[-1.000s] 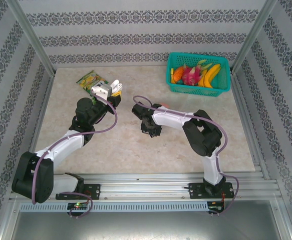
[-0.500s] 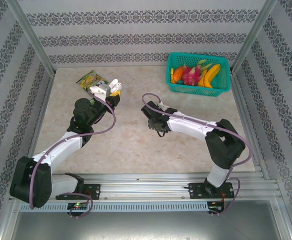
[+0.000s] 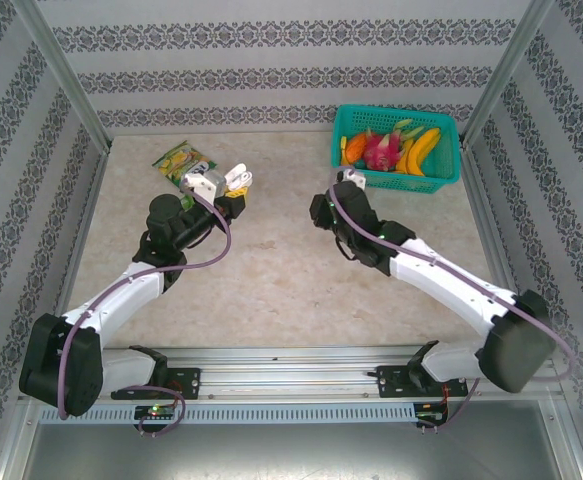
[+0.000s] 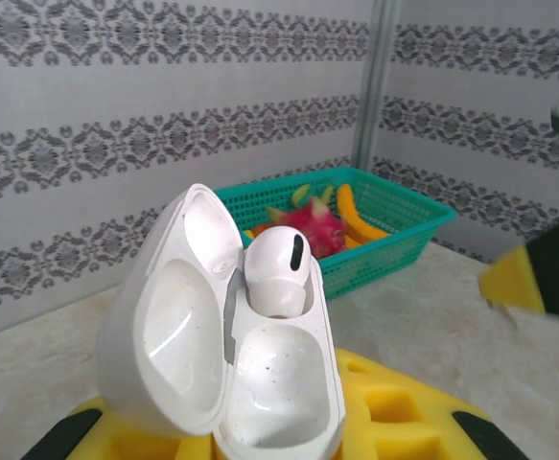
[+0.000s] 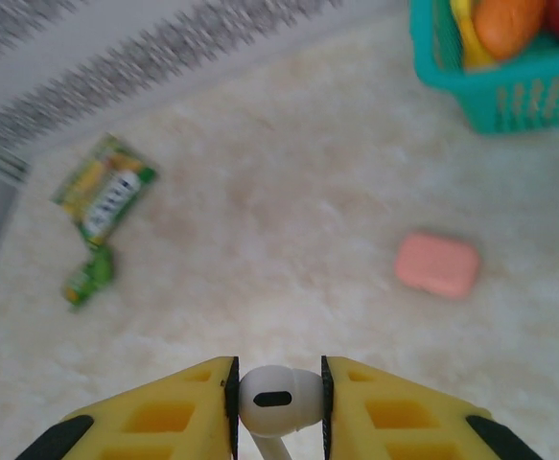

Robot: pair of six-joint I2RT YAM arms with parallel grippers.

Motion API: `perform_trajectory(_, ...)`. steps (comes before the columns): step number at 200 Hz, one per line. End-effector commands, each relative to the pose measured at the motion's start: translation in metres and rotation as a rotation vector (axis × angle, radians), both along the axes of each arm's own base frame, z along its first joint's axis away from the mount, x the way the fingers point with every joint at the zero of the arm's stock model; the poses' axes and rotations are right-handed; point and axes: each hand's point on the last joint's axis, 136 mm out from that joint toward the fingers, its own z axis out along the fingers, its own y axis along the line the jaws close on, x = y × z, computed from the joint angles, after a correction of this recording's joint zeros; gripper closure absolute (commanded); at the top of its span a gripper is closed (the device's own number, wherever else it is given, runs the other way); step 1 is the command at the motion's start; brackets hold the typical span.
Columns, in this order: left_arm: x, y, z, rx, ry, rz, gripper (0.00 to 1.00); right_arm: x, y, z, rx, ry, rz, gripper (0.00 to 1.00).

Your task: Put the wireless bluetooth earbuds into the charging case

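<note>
Right end effector swung from the middle to near the basket, arm extended, possibly raised

1. No text, brand, number or sign could be read in any of the views.
2. The green and yellow packet on the worktop bore a white panel with dark print, but it was too blurred in the right wrist view and too small from the top camera to make out.
</note>
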Motion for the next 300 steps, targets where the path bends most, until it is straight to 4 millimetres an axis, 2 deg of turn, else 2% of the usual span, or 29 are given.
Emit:
perform_trajectory(1,-0.007,-0.007,0.024,-0.034,-0.029,-0.082,1.0,0.0,0.008,0.051,0.063,-0.173,0.097,0.7)
perform_trajectory(27,-0.009,-0.021,0.028,-0.041,-0.025,-0.144,1.0,-0.007,0.014,0.095,0.132,-0.299,0.184,0.7)
perform_trajectory(64,-0.01,-0.043,0.034,-0.037,-0.037,-0.212,1.0,-0.017,0.023,0.146,0.221,-0.435,0.282,0.7)
perform_trajectory(92,-0.008,-0.059,0.037,-0.024,-0.047,-0.246,1.0,-0.023,0.033,0.17,0.286,-0.496,0.346,0.7)
perform_trajectory(125,-0.006,-0.075,0.039,-0.005,-0.056,-0.276,1.0,-0.029,0.046,0.186,0.345,-0.531,0.42,0.7)
perform_trajectory(172,0.003,-0.093,0.034,0.019,-0.03,-0.278,1.0,-0.033,0.06,0.192,0.393,-0.541,0.495,0.7)
perform_trajectory(219,0.015,-0.104,0.035,0.031,0.005,-0.233,1.0,-0.031,0.062,0.183,0.413,-0.529,0.509,0.7)
perform_trajectory(300,0.009,-0.112,0.05,0.004,0.009,-0.255,1.0,-0.02,0.06,0.16,0.323,-0.532,0.475,0.71)
